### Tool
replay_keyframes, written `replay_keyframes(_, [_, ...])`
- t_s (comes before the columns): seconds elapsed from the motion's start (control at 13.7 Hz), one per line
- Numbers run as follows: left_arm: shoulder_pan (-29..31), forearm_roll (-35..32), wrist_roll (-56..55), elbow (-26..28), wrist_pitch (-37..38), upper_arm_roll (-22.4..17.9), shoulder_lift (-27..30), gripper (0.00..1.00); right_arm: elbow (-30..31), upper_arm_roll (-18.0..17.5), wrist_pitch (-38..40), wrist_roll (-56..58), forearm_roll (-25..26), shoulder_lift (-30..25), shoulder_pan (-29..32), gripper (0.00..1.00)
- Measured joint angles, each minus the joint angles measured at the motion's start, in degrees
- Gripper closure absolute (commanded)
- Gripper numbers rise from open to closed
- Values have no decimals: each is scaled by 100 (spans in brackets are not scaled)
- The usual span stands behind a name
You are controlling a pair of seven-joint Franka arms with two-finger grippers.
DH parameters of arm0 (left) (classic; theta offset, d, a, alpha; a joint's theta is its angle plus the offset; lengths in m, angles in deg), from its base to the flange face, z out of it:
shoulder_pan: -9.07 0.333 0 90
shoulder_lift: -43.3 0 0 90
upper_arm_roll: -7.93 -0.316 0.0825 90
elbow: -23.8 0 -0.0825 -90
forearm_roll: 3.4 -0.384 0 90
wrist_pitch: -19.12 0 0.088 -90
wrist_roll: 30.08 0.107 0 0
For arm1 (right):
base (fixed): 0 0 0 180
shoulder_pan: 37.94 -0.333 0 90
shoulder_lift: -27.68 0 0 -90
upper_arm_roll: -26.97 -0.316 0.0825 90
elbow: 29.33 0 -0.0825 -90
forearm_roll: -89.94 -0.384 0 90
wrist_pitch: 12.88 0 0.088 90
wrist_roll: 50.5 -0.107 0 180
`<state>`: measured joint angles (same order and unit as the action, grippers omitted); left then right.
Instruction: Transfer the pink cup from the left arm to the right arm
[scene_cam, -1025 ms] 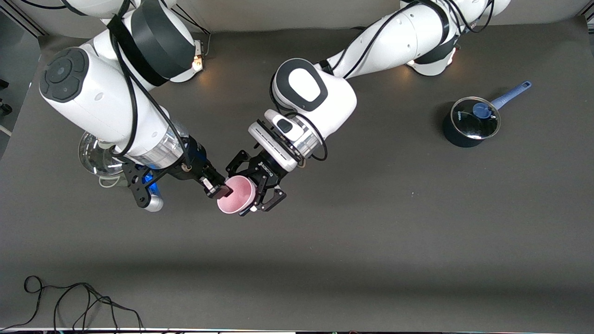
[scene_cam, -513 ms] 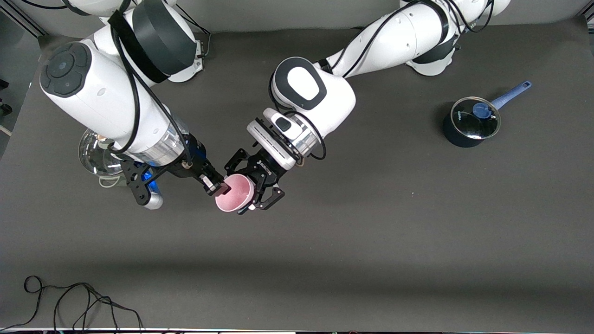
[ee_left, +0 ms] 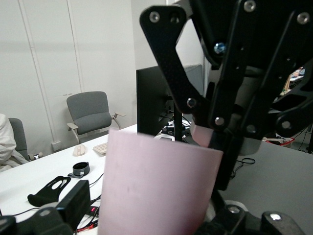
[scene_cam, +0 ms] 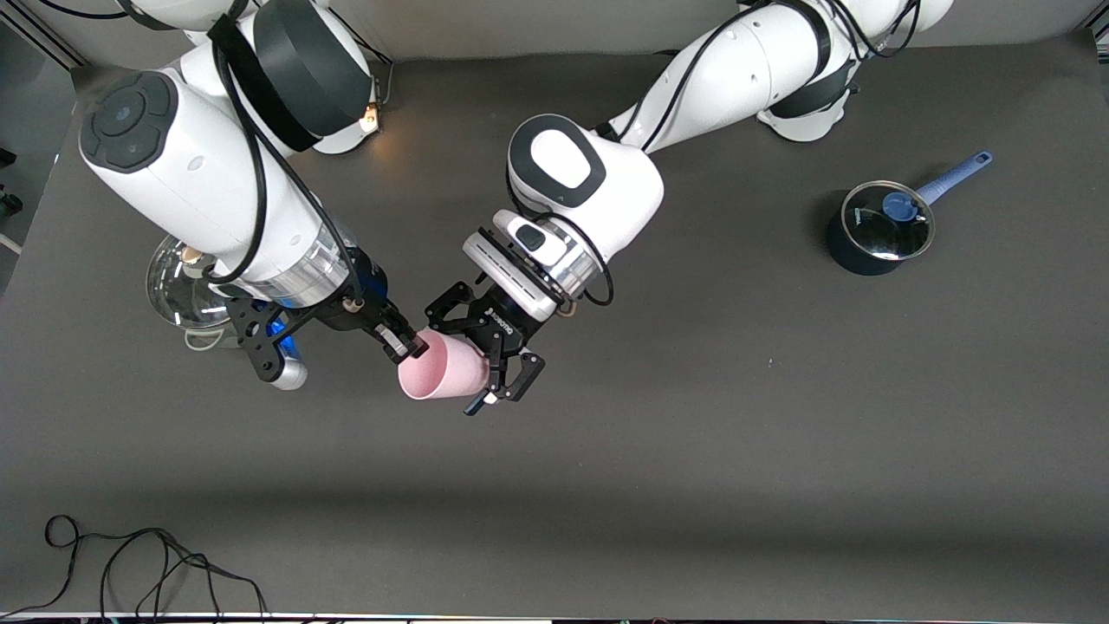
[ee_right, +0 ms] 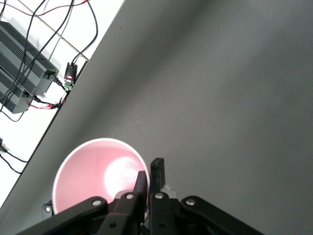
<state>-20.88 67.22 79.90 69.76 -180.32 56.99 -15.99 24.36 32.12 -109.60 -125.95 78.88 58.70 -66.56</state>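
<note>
The pink cup (scene_cam: 437, 373), left of centre in the front view, hangs in the air over the dark surface (scene_cam: 693, 451), between two pincers. A second ago its open mouth faced the camera; now its side shows, so it has tipped. Its long axis lies nearly level, mouth toward the lower left of the frame, base toward the left pincer (scene_cam: 494, 368).

The right pincer (scene_cam: 414, 345) is closed on the cup's rim, one finger inside. The left pincer's fingers have spread apart, so the handover looks nearly complete.

A lidded blue saucepan (scene_cam: 877, 227) sits at the upper right.
</note>
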Motion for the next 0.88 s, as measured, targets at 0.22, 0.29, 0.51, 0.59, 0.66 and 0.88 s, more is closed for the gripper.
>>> replay_keyframes(0.22, [-3,-5,-26,0,0,-12,2,0,-6,-11,-2,0,22,2,0,100])
replay_keyframes(0.29, [-3,-6,-34,0,0,-12,2,0,-7,-13,-2,0,26,2,0,100])
replay_keyframes(0.51, [-4,-15,-42,0,0,-13,2,0,-12,-15,-2,6,34,2,0,100])
replay_keyframes(0.59, [-4,-18,-43,0,0,-14,3,0,-15,-17,-2,31,48,2,-1,100])
replay_keyframes(0.66, [-5,-18,-44,0,1,-18,3,0,-24,-22,-2,99,91,2,-2,100])
replay_keyframes(0.88, [-14,-93,-45,4,4,-59,3,0,-92,-9,-12,291,176,3,30,100])
